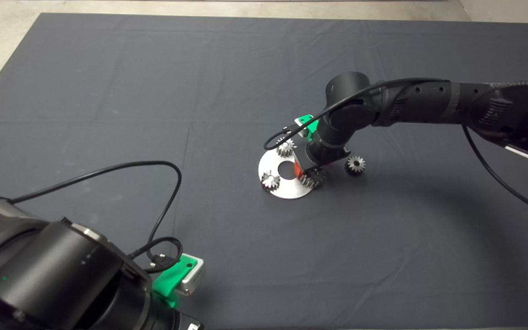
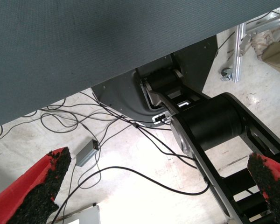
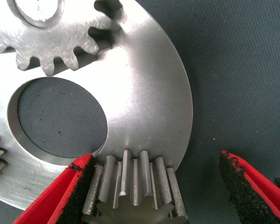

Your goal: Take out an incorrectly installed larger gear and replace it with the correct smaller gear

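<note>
Working through the removal step: closing in on the larger gear (image 3: 133,189), which is sitting on the near rim of the round metal plate (image 3: 144,116), beside the plate's centre hole (image 3: 58,116). Straddling that gear with the right gripper (image 3: 154,186), jaws standing apart; one black pad (image 3: 81,186) touching or all but touching the teeth on one side, the other pad (image 3: 238,182) staying well clear on the far side, out over the dark mat (image 1: 108,91). Not yet clamping on anything.

Judging the next move: squeezing the fingers until both pads are biting the teeth, probably after shifting sideways to centre the gear between them, then lifting straight up so the gear comes off its seat without dragging the thin plate along. Risking a skewed grip, or a nudge of the plate, if closing from this offset.

Waiting just off the plate on the mat: the smaller gear (image 1: 355,164), dark, lying flat, close beside the working wrist. Resting on the plate as well: two small silver gears (image 1: 271,180).

Reaching in from the right side with the forearm running level above the mat, elbow bending down steeply, wrist pointing almost straight down at the plate's edge.

Parking at the lower left edge of the head view: the left gripper (image 2: 158,186), jaws spread wide, facing the floor and cables beyond the mat
</note>
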### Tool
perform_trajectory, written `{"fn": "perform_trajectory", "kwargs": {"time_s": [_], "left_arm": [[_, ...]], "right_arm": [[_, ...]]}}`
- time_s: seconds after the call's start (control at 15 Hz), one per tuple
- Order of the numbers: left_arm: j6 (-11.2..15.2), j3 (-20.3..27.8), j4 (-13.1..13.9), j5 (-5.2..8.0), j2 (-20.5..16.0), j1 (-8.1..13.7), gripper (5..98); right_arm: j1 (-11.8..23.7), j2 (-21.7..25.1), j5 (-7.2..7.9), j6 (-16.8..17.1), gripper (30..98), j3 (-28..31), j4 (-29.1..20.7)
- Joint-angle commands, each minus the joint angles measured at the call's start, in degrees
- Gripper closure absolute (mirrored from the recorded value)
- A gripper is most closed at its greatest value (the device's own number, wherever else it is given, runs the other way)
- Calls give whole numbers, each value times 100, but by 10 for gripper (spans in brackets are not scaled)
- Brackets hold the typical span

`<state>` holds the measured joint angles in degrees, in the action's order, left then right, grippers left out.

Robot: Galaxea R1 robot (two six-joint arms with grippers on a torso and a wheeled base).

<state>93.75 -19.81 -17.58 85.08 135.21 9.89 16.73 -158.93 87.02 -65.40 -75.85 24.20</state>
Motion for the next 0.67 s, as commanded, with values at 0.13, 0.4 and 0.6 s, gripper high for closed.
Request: {"fn": "perform_trajectory", "kwargs": {"time_s": [0.13,0.4,0.6], "left_arm": [[23,-4,70,9,11,84,59],[18,-21,70,9,11,84,59],[12,-39,70,9,11,84,59]], "right_arm": [[156,-38,527,-34,578,37,-123],[147,-166,518,-84,604,46,-223],[159,-226,518,-98,625,16,-404]]}}
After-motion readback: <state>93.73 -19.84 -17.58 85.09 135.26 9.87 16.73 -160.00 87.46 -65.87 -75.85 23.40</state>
